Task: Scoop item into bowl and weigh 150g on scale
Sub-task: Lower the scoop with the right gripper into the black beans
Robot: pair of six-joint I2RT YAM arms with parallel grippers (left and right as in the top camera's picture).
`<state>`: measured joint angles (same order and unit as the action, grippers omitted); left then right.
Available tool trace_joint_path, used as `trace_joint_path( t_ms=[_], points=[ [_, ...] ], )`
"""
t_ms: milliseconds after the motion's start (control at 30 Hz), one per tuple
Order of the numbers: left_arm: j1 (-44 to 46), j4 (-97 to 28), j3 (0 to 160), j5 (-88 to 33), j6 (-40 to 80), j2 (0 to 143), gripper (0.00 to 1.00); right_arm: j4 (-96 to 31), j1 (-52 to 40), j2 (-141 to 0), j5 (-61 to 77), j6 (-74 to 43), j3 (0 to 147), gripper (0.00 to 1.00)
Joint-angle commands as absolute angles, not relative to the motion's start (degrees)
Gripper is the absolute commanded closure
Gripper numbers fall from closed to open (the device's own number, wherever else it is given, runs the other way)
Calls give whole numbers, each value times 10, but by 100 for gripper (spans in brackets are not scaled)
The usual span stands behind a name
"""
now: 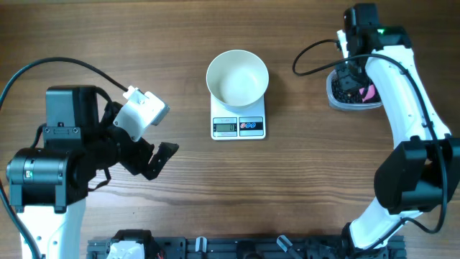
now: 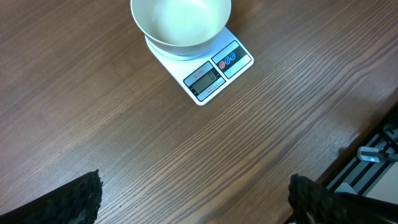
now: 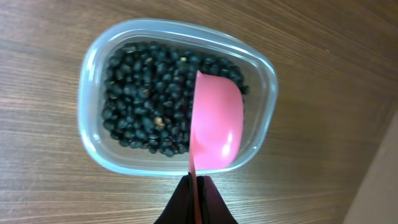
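Right gripper point(image 3: 198, 184): clamped on pink scoop point(image 3: 216, 124), which hides some beans point(image 3: 143, 106). Left gripper point(image 2: 196, 194): apart, tips in view. Scale point(image 2: 214, 71) display reads 0.

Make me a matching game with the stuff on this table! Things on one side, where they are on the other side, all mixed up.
Things:
1 round white bowl
2 pink plastic scoop
3 small black beans

Places:
A lying in the clear plastic tub
B held by the shut right gripper
C standing empty on the white kitchen scale

Pairs: 1-C, 2-B, 3-A.
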<state>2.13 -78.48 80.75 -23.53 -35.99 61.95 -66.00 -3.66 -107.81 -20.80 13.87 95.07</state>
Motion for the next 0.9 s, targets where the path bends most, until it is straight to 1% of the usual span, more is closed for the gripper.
trace_joint_path(
  t_ms=[0,467,867],
  points=[
    [17,-785,816,-244,-371,618,0,-664,-43,-1092,-139,150,951,95],
    [17,-785,816,-244,-371,618,0,-677,-11,-1092,-44,149,951,96],
    [17,-785,816,-244,-371,618,0,-674,54,-1098,48,140,947,96]
  ],
)
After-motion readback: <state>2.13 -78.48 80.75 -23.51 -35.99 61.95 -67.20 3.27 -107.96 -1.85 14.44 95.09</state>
